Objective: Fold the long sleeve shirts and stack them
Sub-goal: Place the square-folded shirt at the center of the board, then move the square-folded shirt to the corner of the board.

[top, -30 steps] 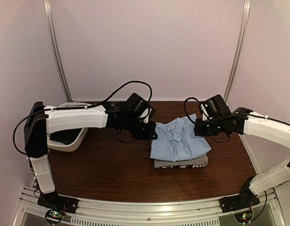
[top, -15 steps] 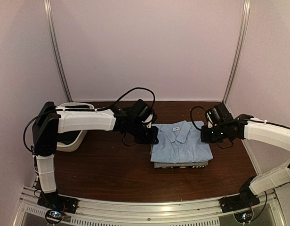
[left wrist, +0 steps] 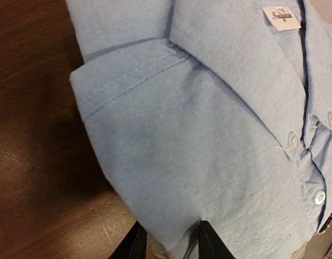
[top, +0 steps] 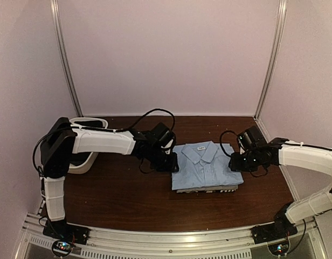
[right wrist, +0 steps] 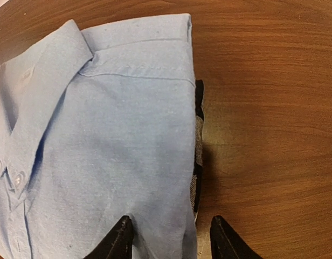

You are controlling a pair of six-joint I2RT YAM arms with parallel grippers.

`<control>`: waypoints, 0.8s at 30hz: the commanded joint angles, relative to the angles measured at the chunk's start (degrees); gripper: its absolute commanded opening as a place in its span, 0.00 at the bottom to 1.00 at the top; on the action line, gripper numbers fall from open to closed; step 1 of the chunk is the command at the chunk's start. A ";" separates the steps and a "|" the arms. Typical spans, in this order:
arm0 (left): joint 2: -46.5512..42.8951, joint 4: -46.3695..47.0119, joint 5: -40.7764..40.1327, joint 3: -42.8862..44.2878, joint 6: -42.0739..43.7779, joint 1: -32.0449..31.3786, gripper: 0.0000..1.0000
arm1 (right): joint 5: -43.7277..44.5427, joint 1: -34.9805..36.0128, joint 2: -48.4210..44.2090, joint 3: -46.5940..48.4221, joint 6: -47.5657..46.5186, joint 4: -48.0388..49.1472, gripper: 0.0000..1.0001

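A folded light blue long sleeve shirt (top: 205, 164), collar toward the back, lies flat on a folded grey shirt (top: 206, 190) that peeks out beneath its front edge. My left gripper (top: 170, 162) sits low at the blue shirt's left edge. In the left wrist view that gripper (left wrist: 173, 243) is open, with a fold of blue cloth (left wrist: 198, 135) lying loosely between its fingers. My right gripper (top: 234, 162) is at the shirt's right edge. In the right wrist view this gripper (right wrist: 171, 240) is open around the blue hem (right wrist: 112, 151). The grey shirt (right wrist: 197, 156) shows just under that hem.
A white bin (top: 82, 156) stands at the table's left, behind the left arm. The dark wood table (top: 128, 199) stretches in front of the stack. Pale walls with vertical metal rails (top: 66, 59) close in the back and sides.
Both grippers came down with the blue shirt, which now lies flat on the grey one. Both pairs of jaws have parted from the cloth edges that they pinched.
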 commanded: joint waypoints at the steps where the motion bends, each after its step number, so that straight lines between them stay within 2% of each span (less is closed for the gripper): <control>1: -2.91 0.63 -2.18 -1.64 1.02 1.48 0.36 | 1.01 -0.48 -3.19 -0.83 1.04 -1.04 0.56; 3: -4.40 0.61 -2.94 -2.26 1.37 1.93 0.45 | 1.37 -0.42 -5.01 -0.61 1.32 -2.48 0.64; 6: -6.87 0.61 -4.40 -2.95 2.20 2.42 0.58 | 1.94 -0.47 -8.51 0.22 0.93 -4.13 0.82; 10: -9.95 0.63 -5.97 -3.14 3.64 2.78 0.70 | -0.71 0.13 -11.41 1.82 0.21 -6.01 0.99; 15: -13.48 0.10 -8.31 -3.28 4.46 3.36 0.78 | 1.37 7.41 -11.43 3.94 3.50 -9.90 1.00; 24: -18.41 -0.78 -11.55 -4.73 5.20 3.73 0.87 | 6.94 24.60 -10.30 5.22 16.52 -13.65 1.00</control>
